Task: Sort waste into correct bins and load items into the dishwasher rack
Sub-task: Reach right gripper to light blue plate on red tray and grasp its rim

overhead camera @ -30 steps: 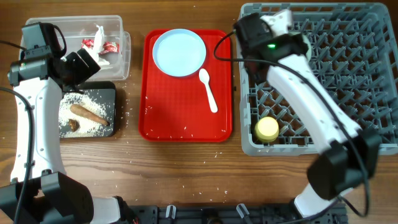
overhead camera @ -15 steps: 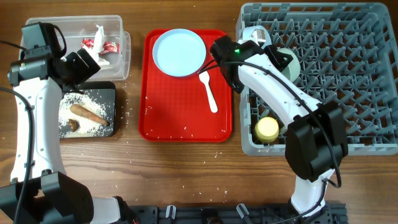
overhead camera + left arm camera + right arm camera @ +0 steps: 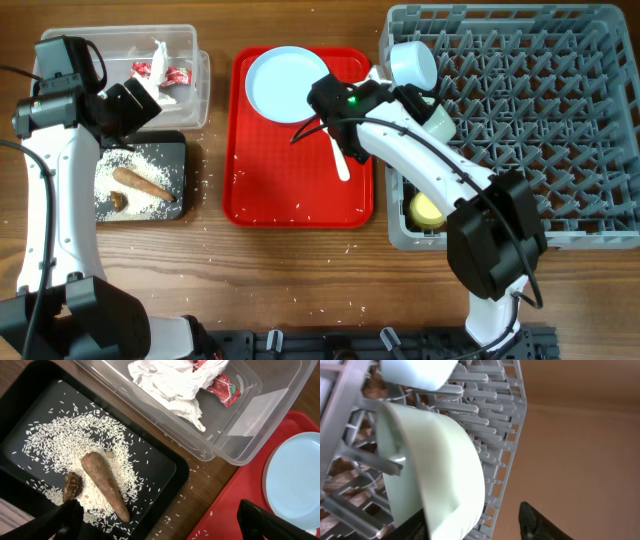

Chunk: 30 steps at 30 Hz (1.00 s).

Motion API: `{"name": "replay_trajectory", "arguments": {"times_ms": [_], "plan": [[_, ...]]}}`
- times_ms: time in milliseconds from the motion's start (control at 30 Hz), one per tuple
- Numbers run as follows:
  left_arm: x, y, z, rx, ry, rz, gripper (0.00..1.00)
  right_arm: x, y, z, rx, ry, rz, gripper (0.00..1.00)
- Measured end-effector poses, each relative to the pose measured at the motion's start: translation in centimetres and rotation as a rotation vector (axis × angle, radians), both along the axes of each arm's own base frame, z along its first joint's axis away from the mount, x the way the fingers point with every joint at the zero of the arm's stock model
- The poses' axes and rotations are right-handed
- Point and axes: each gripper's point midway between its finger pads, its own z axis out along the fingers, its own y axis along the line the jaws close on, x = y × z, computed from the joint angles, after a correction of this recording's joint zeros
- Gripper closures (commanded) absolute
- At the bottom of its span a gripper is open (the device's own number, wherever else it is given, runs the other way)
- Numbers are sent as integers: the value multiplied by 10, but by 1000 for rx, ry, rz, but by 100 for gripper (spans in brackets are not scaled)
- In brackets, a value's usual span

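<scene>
Right gripper was still over the dishwasher rack at the surface's right edge, fingers spread, empty. Mint-green bowl stayed racked. Spoon and plate pending. Left gripper spread too.

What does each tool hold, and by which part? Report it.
Nothing is held. The left tool is open and empty, and so is the right tool.
</scene>
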Motion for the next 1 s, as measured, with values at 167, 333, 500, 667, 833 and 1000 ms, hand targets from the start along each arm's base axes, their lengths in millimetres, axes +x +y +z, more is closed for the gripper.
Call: {"name": "replay_trajectory", "arguments": {"times_ms": [167, 333, 500, 667, 833, 1000], "plan": [[0, 0, 0, 0, 0, 0, 0, 3, 11, -4, 25, 7, 31, 12], [0, 0, 0, 0, 0, 0, 0, 16, 29, -4, 121, 3, 70, 9], [0, 0, 0, 0, 0, 0, 0, 50, 67, 31, 300, -97, 159, 9], [0, 0, 0, 0, 0, 0, 0, 54, 108, 17, 543, -25, 250, 0], [0, 0, 0, 0, 0, 0, 0, 35, 180, -4, 921, 170, 406, 0], [0, 0, 0, 0, 0, 0, 0, 2, 237, -1, 1272, 340, 445, 0]]}}
